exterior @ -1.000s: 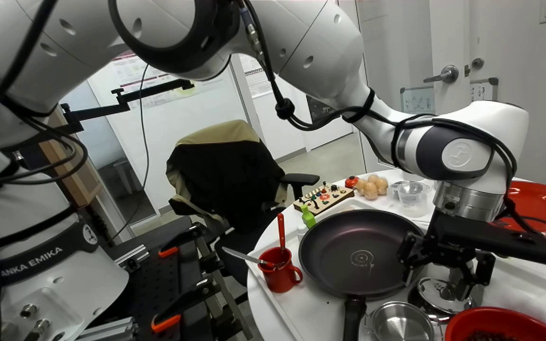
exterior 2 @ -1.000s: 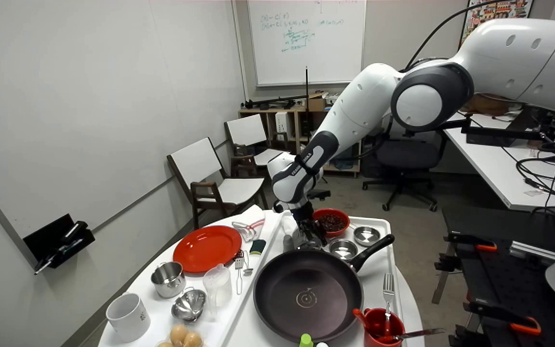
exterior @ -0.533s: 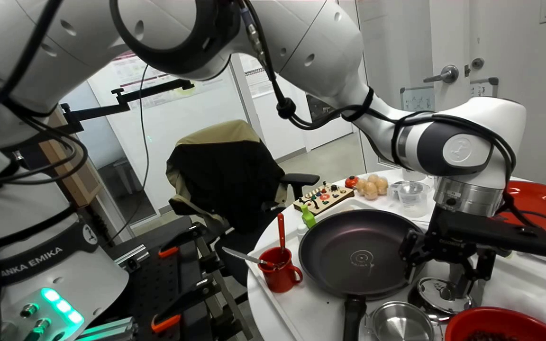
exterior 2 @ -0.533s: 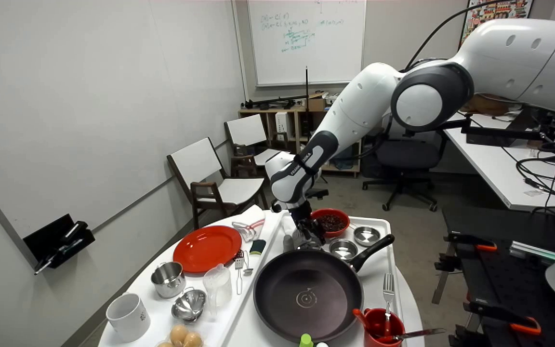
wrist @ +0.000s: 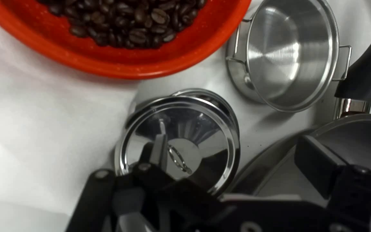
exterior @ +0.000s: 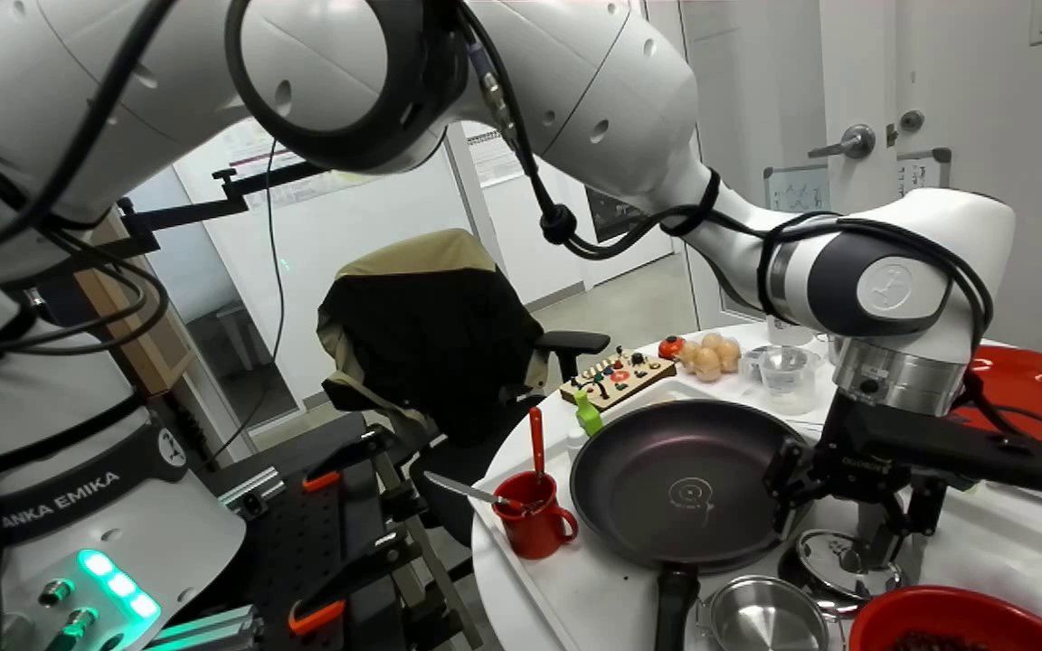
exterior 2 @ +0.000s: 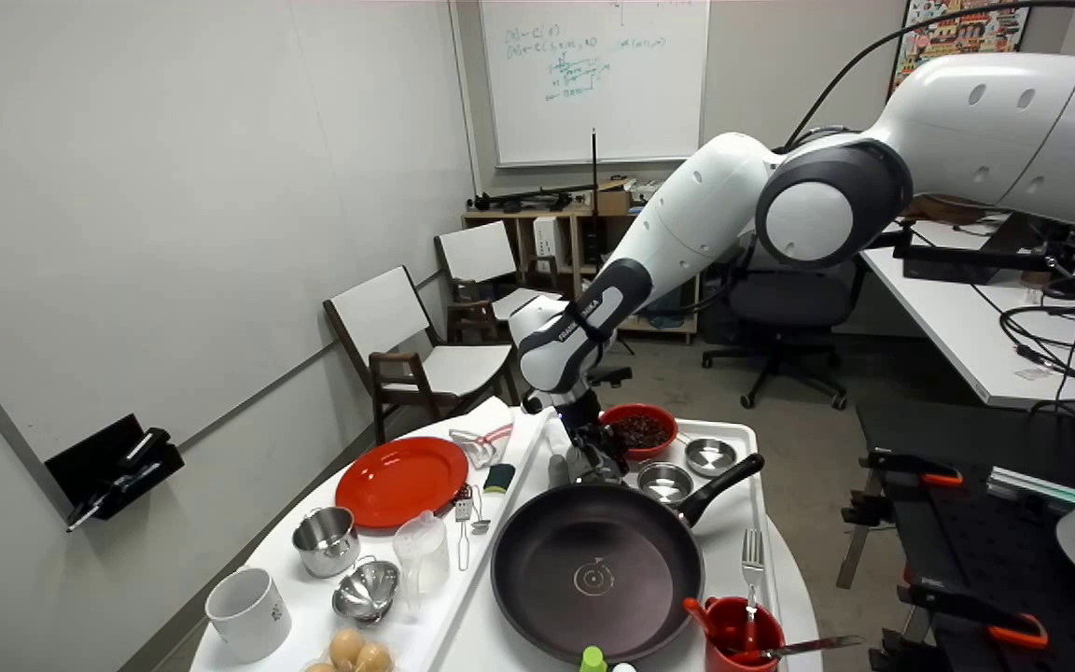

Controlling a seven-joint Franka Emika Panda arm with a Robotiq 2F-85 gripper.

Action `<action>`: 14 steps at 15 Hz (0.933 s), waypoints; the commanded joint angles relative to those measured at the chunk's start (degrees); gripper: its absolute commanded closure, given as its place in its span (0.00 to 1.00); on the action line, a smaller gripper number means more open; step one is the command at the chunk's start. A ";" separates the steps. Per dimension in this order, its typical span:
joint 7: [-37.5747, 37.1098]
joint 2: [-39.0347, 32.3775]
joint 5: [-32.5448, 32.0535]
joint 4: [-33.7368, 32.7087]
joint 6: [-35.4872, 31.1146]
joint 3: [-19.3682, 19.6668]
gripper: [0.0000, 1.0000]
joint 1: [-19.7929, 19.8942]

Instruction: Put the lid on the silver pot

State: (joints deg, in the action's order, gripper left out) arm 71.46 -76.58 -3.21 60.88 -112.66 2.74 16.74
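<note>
We've got the gripper (wrist: pixel 235 151) spread wide, one finger over the lid (wrist: pixel 188 145), the other over the pan (exterior: pixel 688 488), lid sitting just beside the pot (wrist: pixel 279 61), near the bowl (wrist: pixel 134 69).

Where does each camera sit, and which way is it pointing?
In an exterior view, it seemingly sits near the robot's base, looking past the arm at a pan and red cup; the gripper shows.
In an exterior view, it apparently sits on the pan's side of the table, facing a whiteboard; the arm and a sliver of base show.
In the wrist view, it rides the arm's end, looking down at the lid and silver pot; the gripper's open fingers show.
Both exterior views share the arm, pan and red cup.
</note>
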 commanded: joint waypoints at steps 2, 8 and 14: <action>1.90 -4.12 -1.04 -6.84 3.80 -0.59 0.00 0.99; 2.72 -7.32 -0.94 -12.16 6.14 -0.53 0.00 1.50; 4.67 -8.40 -0.93 -14.24 6.83 -0.96 0.00 1.20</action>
State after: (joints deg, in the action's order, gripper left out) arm 74.12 -83.74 -3.21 49.39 -107.32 2.61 17.80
